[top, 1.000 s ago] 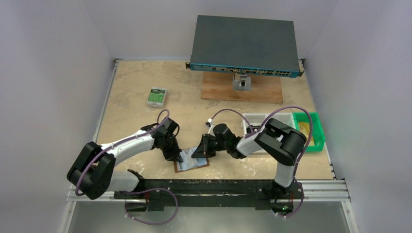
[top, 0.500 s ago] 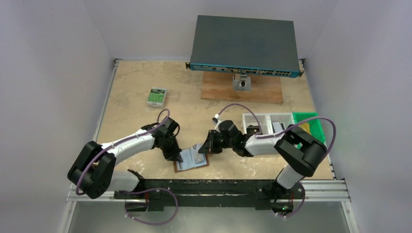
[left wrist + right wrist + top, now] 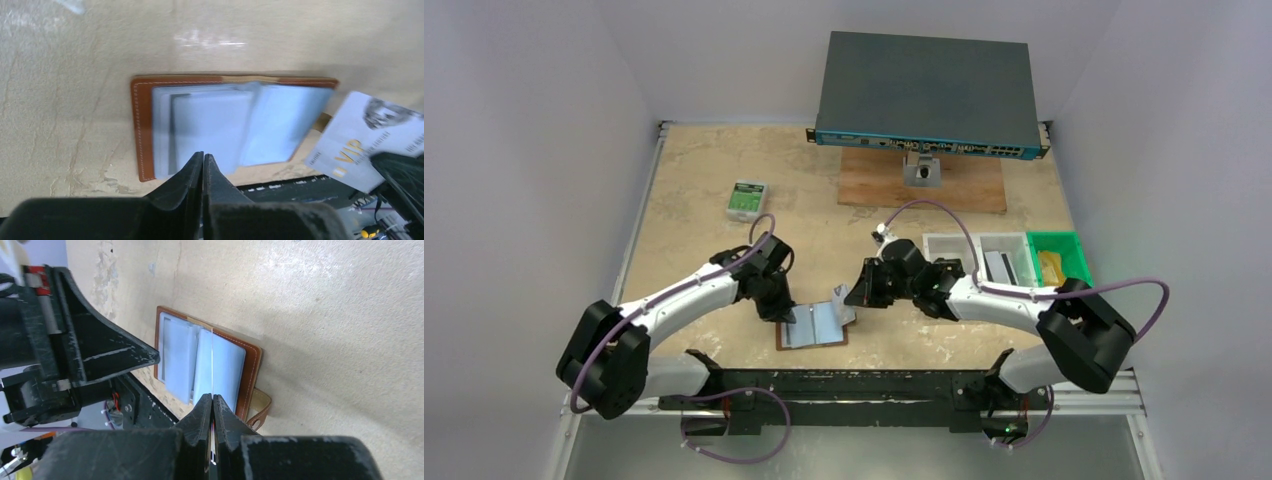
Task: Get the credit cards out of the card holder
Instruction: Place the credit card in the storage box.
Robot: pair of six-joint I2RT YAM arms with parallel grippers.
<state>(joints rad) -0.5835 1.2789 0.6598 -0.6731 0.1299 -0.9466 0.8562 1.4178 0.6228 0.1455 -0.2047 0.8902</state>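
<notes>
The brown leather card holder [image 3: 812,327] lies open near the table's front edge, grey-blue pockets up, its snap tab [image 3: 260,407] on the right side. It also shows in the left wrist view [image 3: 142,125]. My left gripper [image 3: 782,312] is shut, its tips [image 3: 203,156] just above the holder's left pocket. My right gripper [image 3: 856,296] is shut on a white-grey credit card [image 3: 365,137] marked VIP, seen edge-on in the right wrist view [image 3: 212,360]. It holds the card above the holder's right end, outside the pockets.
A small green-and-white box [image 3: 746,199] lies at the back left. A network switch [image 3: 927,95] stands on a wooden board [image 3: 924,185] at the back. White bins [image 3: 979,255] and a green bin [image 3: 1059,262] sit at the right. A black rail [image 3: 854,385] runs along the front edge.
My right gripper has moved right and back with the card, drawing it away from the holder's pockets. The holder shifted slightly. The left gripper has lifted off the holder.
</notes>
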